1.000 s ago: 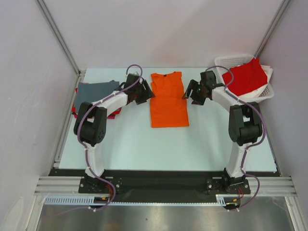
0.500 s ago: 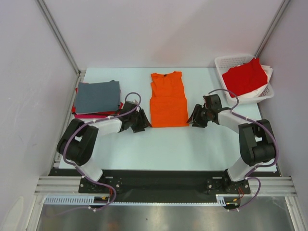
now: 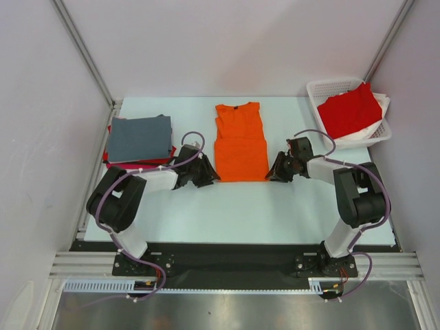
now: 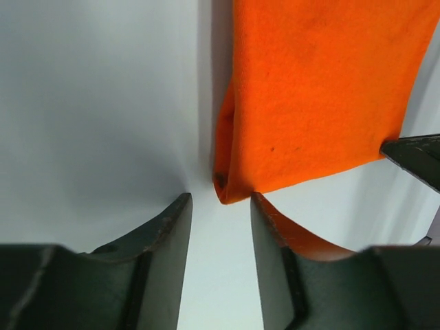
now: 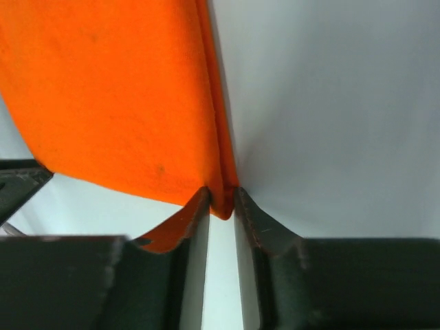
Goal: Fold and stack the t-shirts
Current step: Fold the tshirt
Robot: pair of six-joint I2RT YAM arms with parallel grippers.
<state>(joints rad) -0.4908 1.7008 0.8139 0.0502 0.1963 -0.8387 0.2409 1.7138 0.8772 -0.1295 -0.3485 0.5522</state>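
The orange t-shirt (image 3: 240, 141) lies flat mid-table, sleeves folded in, collar at the far end. My left gripper (image 3: 205, 174) sits at its near left corner. In the left wrist view the gripper (image 4: 220, 199) is open, with the folded orange corner (image 4: 230, 189) just at its tips. My right gripper (image 3: 276, 170) is at the near right corner. In the right wrist view it (image 5: 221, 194) is closing on the orange hem corner (image 5: 221, 199). A folded grey t-shirt (image 3: 141, 137) tops a stack at the left, over a magenta and red edge (image 3: 137, 164).
A white lattice basket (image 3: 379, 134) at the back right holds a red t-shirt (image 3: 349, 110). The enclosure walls stand close on both sides, and the table's front edge (image 3: 234, 242) runs ahead of the arm bases.
Both grippers moved from beside the shirt's middle down to its near corners. In the last half second they edged inward onto the corners, and the right jaws are closing on the cloth.
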